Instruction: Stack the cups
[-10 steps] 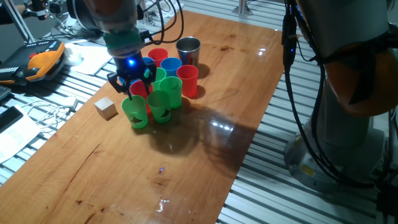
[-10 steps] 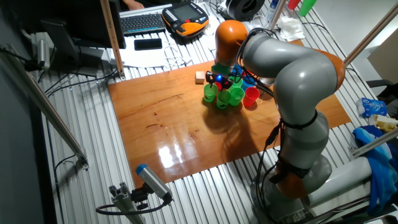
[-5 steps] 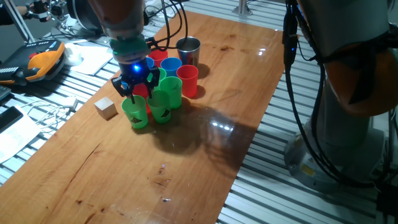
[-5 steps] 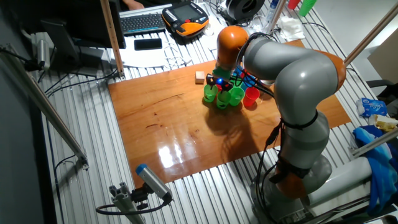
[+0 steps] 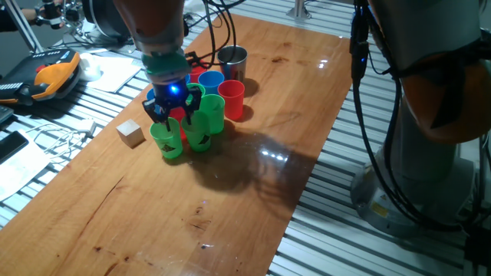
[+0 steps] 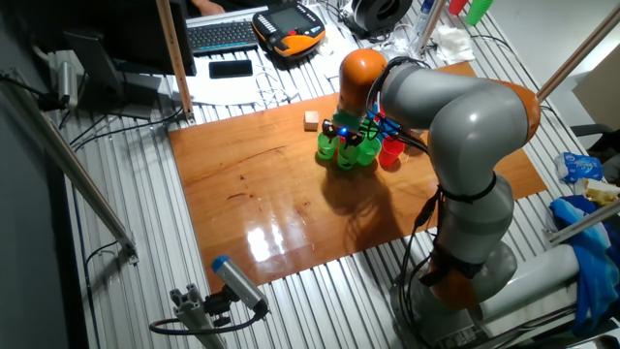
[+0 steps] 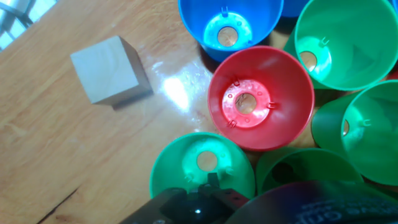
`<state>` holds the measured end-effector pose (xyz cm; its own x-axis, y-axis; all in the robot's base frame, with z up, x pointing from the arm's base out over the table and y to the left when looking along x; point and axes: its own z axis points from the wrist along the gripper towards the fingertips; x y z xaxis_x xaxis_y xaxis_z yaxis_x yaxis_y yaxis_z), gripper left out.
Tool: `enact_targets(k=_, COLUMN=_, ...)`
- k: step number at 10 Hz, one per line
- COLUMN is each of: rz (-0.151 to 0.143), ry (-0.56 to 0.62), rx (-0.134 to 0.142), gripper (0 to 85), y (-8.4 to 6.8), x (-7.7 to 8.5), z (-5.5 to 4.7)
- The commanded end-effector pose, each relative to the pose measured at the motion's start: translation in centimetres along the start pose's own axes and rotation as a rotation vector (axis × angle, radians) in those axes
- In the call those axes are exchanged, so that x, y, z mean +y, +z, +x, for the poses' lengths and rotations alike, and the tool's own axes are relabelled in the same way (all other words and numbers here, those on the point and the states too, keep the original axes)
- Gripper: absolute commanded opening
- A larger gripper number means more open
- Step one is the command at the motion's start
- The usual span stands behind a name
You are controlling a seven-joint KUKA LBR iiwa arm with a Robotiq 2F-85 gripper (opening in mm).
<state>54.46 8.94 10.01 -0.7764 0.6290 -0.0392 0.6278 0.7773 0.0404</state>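
The cups stand packed together at the table's far end. In the hand view a red cup sits centred, with a blue cup beyond it and green cups around it. From the side I see a green cup, a green cup with a dark logo, another red cup, a blue cup and the steel cup. My gripper hangs just above the cluster's left side, open, with nothing between its fingers.
A small wooden cube lies left of the cups. Off the table's left edge lie cables, papers and an orange pendant. The arm's own base stands at the table's other side.
My gripper has come down a little, closer to the cups, staying open. The cups and the cube have not moved.
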Motion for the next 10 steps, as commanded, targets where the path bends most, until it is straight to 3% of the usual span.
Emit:
enact_targets(k=1, rz=-0.004, ry=-0.004, rx=0.0, gripper=34.0, y=0.2, x=0.0, z=0.1)
enact_targets(k=2, rz=-0.006, ry=-0.015, rx=-0.008, gripper=34.0, y=0.5, x=-0.1, z=0.4)
enact_targets(k=4, rz=-0.016, ry=-0.064, rx=-0.014, gripper=0.0, y=0.6, x=-0.3, z=0.7)
enact_targets(k=7, rz=0.002, ry=-0.083, rx=-0.009, gripper=0.0, y=-0.1, x=0.2, z=0.7)
enact_targets(k=10, rz=0.009, ry=-0.073, rx=0.026, gripper=0.0, y=-2.5, x=0.9, z=0.9)
